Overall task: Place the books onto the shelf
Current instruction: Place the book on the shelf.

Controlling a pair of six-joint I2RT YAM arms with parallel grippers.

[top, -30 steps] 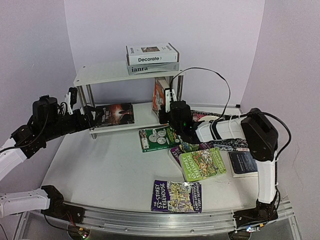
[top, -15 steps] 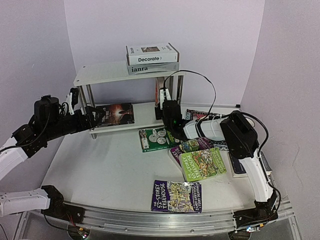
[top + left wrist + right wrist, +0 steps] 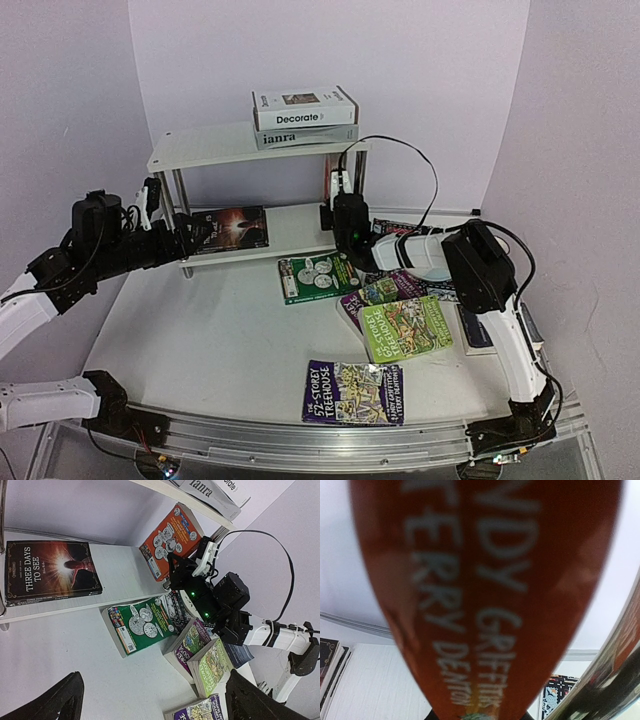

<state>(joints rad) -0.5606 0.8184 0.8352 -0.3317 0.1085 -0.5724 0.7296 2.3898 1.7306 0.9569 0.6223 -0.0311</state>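
The white shelf point(image 3: 200, 150) carries the "Decorate" point(image 3: 303, 108) and "ianra" point(image 3: 290, 136) books on its top tier. "Three Days to See" point(image 3: 232, 228) lies flat on the lower tier. My right gripper point(image 3: 339, 207) is shut on an orange book point(image 3: 328, 183), holding it upright over the lower tier's right end beside the chrome leg. Its blurred spine point(image 3: 485, 595) fills the right wrist view. My left gripper point(image 3: 168, 226) hovers open and holds nothing, at the shelf's left end. A green book point(image 3: 318, 275) lies on the table just in front of the shelf.
Loose on the table to the right are a purple book point(image 3: 385, 290), a lime-green book point(image 3: 405, 327), a navy book point(image 3: 490, 325) and a purple "52-Storey Treehouse" point(image 3: 355, 392) near the front. A patterned placemat point(image 3: 400, 231) lies under my right arm.
My right gripper has carried the orange book back and to the right, further onto the lower tier toward the chrome leg. The left arm has hardly shifted.
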